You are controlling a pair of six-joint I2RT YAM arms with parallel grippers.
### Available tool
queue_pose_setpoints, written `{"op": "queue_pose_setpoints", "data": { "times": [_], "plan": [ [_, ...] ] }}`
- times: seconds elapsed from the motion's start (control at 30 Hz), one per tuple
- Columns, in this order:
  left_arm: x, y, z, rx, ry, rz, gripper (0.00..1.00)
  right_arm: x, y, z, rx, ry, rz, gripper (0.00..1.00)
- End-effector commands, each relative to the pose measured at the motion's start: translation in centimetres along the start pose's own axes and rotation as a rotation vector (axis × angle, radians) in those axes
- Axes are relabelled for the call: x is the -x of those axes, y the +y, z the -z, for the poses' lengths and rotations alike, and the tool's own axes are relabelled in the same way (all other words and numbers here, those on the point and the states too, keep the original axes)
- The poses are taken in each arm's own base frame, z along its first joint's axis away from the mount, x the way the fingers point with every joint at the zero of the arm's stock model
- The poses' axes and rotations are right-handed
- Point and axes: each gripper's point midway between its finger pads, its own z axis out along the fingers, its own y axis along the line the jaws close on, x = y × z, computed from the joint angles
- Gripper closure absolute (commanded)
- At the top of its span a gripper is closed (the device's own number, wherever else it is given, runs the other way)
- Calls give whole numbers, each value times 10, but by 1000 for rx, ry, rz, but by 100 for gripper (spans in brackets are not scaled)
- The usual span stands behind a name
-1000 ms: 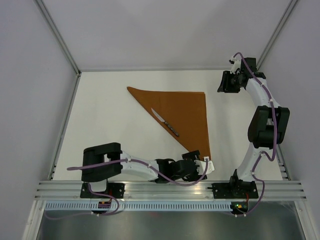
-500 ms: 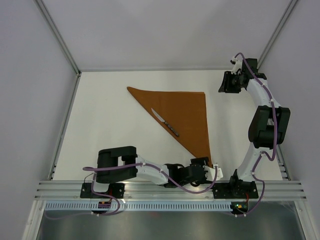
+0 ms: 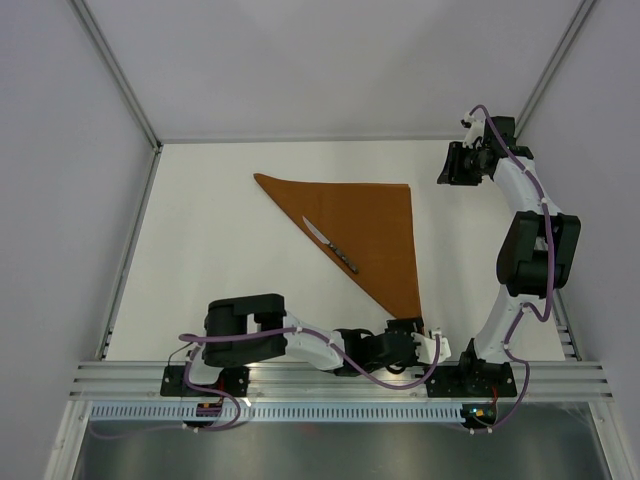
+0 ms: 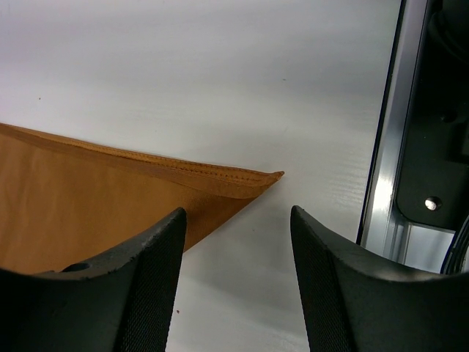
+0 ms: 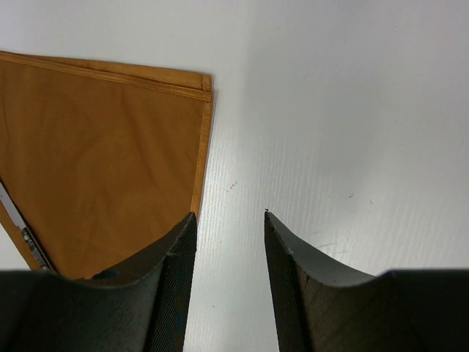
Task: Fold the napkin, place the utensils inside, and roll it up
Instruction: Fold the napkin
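At the near edge of the desk (image 3: 220, 250), beside the aluminium rail (image 3: 340, 375), the left claw (image 3: 430, 340) sits low with its fingers spread apart and nothing between them. In its wrist view the left claw (image 4: 236, 220) faces the near pointed corner of the napkin (image 4: 88, 205), which lies flat just ahead of the gap, with the rail (image 4: 381, 183) to one side. The napkin (image 3: 365, 225) is folded into a rust-orange triangle, its long diagonal edge running from the far left point down to that near corner. A slim knife (image 3: 330, 245) lies on the cloth just inside the diagonal edge and parallel to it, blade toward the far left, dark handle toward the near right. Farther back, off the napkin's far right corner, the right claw (image 3: 452, 165) hangs above the desk. Its wrist view shows the right claw (image 5: 229, 220) parted and empty, the napkin (image 5: 110, 154) corner lying beyond its fingers and the knife (image 5: 15, 220) at the picture's left edge.
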Motion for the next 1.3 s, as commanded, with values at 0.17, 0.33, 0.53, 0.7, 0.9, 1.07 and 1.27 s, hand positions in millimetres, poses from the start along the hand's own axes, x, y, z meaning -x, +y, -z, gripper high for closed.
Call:
{"op": "queue_pose_setpoints", "data": {
  "times": [0.17, 0.33, 0.53, 0.7, 0.9, 1.07, 1.27],
  "plan": [
    [23, -1, -11, 5, -80, -6, 41, 8, 0, 4, 6, -32, 8, 52],
    [21, -1, -14, 11, -79, -12, 46, 6, 1, 2, 7, -28, 6, 53],
    [19, -1, -16, 22, -77, -15, 59, 5, 0, 1, 5, -26, 5, 53],
    [19, 1, -18, 35, -79, -9, 70, 5, -1, 1, 4, -25, 6, 54],
    [25, 7, -18, 51, -92, 0, 85, 4, -1, 1, 2, -23, 5, 54],
    [32, 15, -18, 63, -108, 27, 95, 4, -1, 2, 1, -23, 5, 54],
    [39, 31, -16, 82, -127, 90, 98, 5, -1, 2, -1, -23, 4, 54]
  ]
}}
